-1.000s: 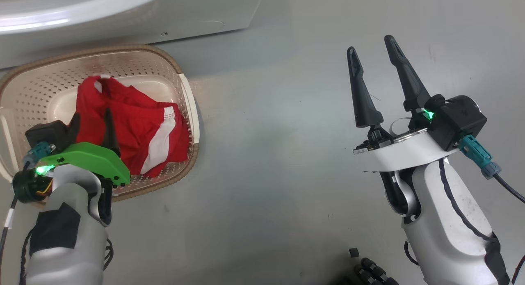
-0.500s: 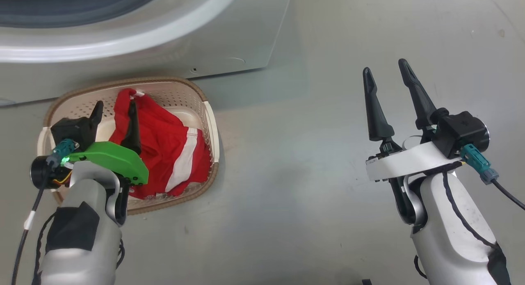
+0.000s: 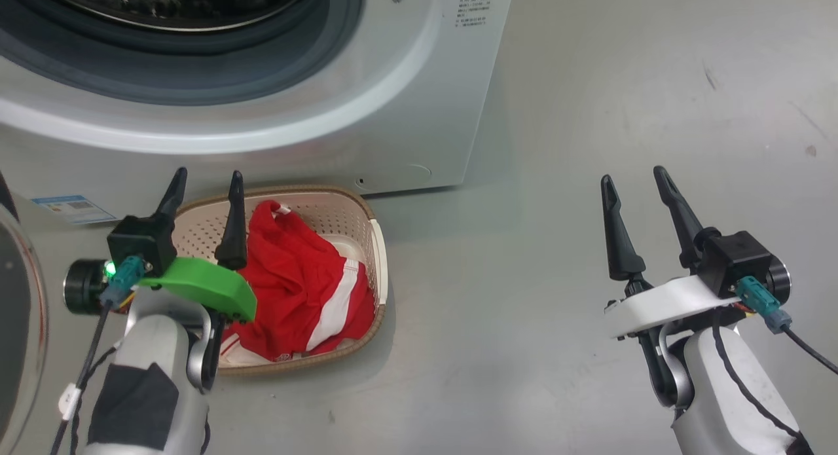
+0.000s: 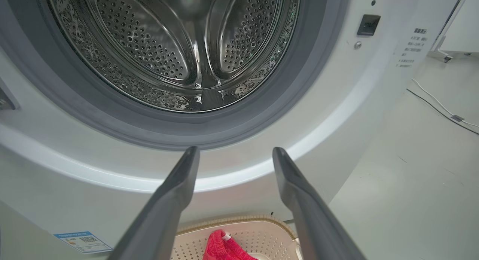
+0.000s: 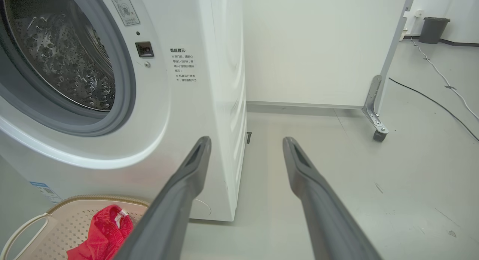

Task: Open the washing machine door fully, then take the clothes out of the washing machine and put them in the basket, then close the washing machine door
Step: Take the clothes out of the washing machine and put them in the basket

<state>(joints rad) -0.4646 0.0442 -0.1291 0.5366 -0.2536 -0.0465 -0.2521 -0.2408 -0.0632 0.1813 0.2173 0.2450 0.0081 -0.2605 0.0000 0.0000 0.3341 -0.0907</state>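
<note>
The clothes (image 3: 294, 291), red with white stripes, lie loose in the cream basket (image 3: 357, 200) on the floor in front of the washing machine (image 3: 419, 101). The drum mouth (image 4: 179, 46) stands uncovered, its steel drum bare inside. The washing machine door (image 3: 16, 324) swings out at the head view's left edge. My left gripper (image 3: 207, 175) hovers open above the basket's far left rim, pointing at the machine's front, nothing between its fingers. My right gripper (image 3: 632, 175) hangs open over bare floor to the right. The clothes (image 5: 101, 234) also show at the right wrist view's bottom left.
A blue label (image 3: 69, 208) sits low on the machine's front. In the right wrist view a white panel on a caster (image 5: 378, 134) stands behind the machine. A cable (image 5: 430, 99) runs across the grey floor, and a dark bin (image 5: 432, 28) stands far off.
The head camera has tilted up, bringing the drum mouth into view. My left gripper has lifted off the clothes and out of the basket. The clothes stay in the basket.
</note>
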